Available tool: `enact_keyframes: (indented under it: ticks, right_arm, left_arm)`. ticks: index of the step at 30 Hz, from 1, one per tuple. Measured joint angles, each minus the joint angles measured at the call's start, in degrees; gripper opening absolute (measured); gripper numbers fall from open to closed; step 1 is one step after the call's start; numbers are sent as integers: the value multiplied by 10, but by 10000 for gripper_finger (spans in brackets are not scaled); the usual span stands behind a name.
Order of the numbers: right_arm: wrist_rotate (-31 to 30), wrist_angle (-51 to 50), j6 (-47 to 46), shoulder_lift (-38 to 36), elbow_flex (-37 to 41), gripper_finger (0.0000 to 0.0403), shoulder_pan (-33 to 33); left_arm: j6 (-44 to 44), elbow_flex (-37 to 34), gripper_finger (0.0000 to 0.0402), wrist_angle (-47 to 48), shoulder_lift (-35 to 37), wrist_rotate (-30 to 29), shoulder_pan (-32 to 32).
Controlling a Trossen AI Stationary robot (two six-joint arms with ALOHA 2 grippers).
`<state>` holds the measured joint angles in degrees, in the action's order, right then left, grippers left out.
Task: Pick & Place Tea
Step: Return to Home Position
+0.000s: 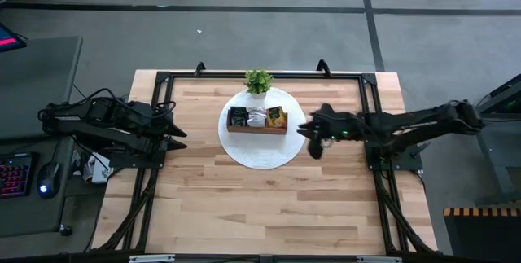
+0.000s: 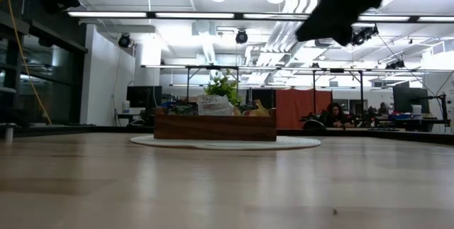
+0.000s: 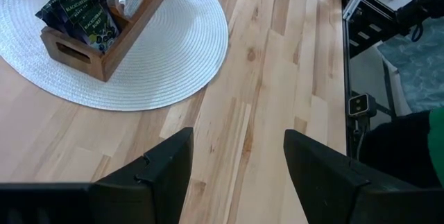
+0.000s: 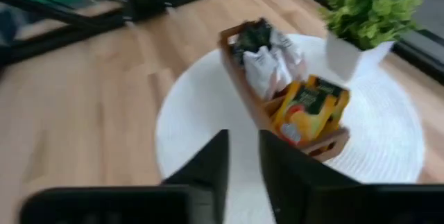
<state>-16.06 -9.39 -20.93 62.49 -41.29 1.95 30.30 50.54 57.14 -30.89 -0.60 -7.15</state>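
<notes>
The tea sachets stand on edge in the brown wooden tray (image 1: 257, 129), which sits on a round white mat (image 1: 264, 155). Dark ones (image 1: 238, 117) fill the left compartment, white ones (image 1: 257, 116) the middle, orange ones (image 1: 276, 118) the right. The right wrist view shows the same dark (image 4: 253, 35), white (image 4: 270, 68) and orange (image 4: 309, 109) sachets. My right gripper (image 1: 308, 135) hovers over the mat's right edge beside the tray, its fingers (image 4: 243, 161) only narrowly apart and holding nothing. My left gripper (image 1: 177, 129) waits open (image 3: 239, 141) near the table's left edge, off the mat.
A small green potted plant (image 1: 258, 81) stands on the mat's far edge behind the tray. A black frame (image 1: 260, 75) runs along the table's far, left and right sides. Bare wood (image 1: 269, 206) stretches from the mat to the near edge.
</notes>
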Motion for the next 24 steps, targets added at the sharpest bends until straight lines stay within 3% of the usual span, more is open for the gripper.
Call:
enact_keyframes:
  ticks: [5,13,19,24]
  right_arm:
    - [27,58,3,-120,110,9,18]
    - [18,147,15,-291,234,4,47]
    - [4,188,61,-369,271,2,57]
    - [29,202,86,-429,306,1,48]
  left_arm:
    - [0,0,223,0,0,0,0]
    - [0,0,223,0,0,0,0]
    - [0,0,223,0,0,0,0]
    - [0,0,223,0,0,0,0]
